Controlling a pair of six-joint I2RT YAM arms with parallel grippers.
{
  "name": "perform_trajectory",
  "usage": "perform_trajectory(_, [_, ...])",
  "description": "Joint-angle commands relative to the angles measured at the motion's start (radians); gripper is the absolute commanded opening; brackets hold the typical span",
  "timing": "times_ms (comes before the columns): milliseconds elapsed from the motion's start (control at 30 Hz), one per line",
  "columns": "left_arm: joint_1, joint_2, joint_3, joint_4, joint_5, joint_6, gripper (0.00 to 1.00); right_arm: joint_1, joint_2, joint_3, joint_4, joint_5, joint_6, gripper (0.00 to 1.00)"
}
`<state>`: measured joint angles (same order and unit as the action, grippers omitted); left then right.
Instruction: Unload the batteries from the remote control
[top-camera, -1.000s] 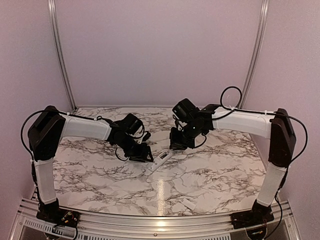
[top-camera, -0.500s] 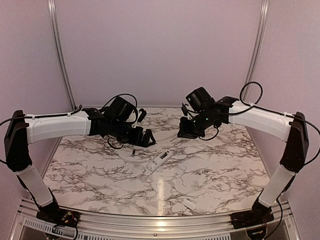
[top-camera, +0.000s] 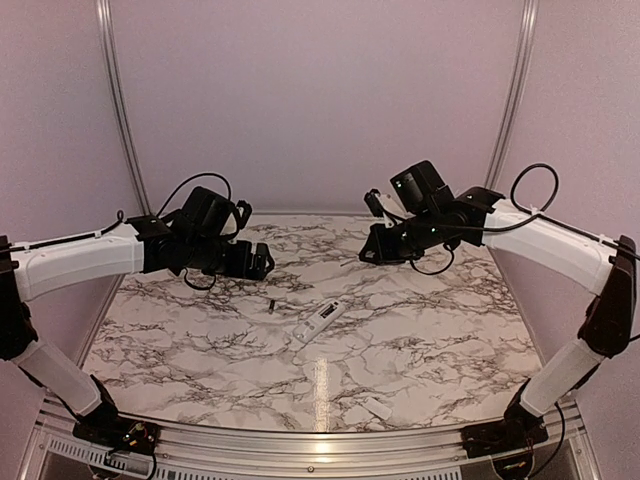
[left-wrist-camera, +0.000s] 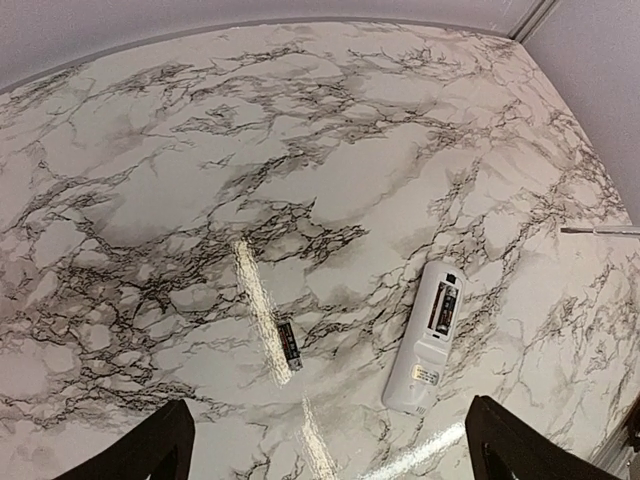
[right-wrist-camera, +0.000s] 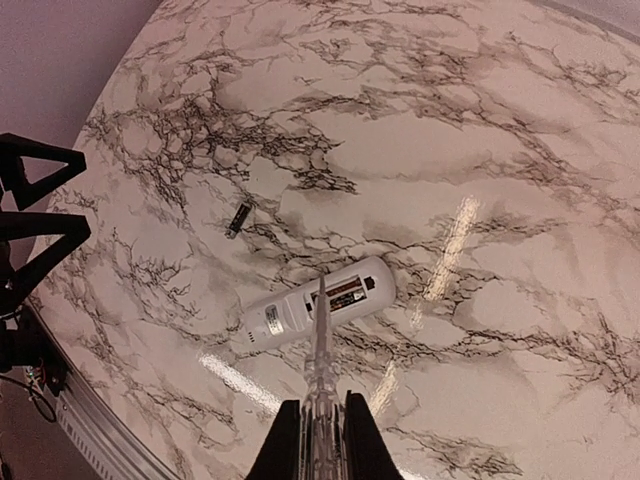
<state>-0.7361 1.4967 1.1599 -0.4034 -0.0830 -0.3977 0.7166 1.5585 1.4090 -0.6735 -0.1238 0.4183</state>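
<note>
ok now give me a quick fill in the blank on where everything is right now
1. The remote lies flat on the ___.
2. A loose ___ lies beside the remote, not touching it.
3. The right gripper is shut on a thin ___.
4. The left gripper is ___, holding nothing.

Missing words: table; battery; tool; open.

Left arm (top-camera: 80, 262): white tubular shells, black joints.
Right arm (top-camera: 548, 243): white shells, black elbow and wrist.
Cables (top-camera: 200, 176): thin black loops, 1 per wrist.
Fingers (left-wrist-camera: 150, 450): black, wedge-shaped.
</note>
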Motion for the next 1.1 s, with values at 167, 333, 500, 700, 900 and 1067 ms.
perform_trajectory(167, [-0.153, 0.048, -0.014, 0.009, -0.035, 0.019, 0.99, -0.007, -0.068, -0.021, -0.071, 0.106, -0.064, 0.0])
perform_trajectory(333, [-0.269, 0.096, -0.023, 0.073, -0.063, 0.06, 0.96, -0.035, -0.081, -0.056, -0.088, 0.104, -0.063, 0.0])
perform_trajectory(500, [-0.33, 0.189, 0.013, 0.103, -0.063, 0.093, 0.94, -0.095, -0.117, -0.112, -0.068, 0.074, -0.046, 0.0])
perform_trajectory(700, [-0.357, 0.278, 0.036, 0.149, -0.057, 0.1, 0.93, -0.127, -0.138, -0.113, -0.096, 0.094, -0.069, 0.0])
perform_trajectory(900, [-0.359, 0.356, 0.09, 0.143, -0.081, 0.103, 0.9, -0.128, -0.156, -0.132, -0.102, 0.107, -0.052, 0.0])
perform_trajectory(1067, [-0.354, 0.405, 0.135, 0.095, -0.154, 0.111, 0.89, -0.127, -0.175, -0.146, -0.1, 0.111, -0.028, 0.0])
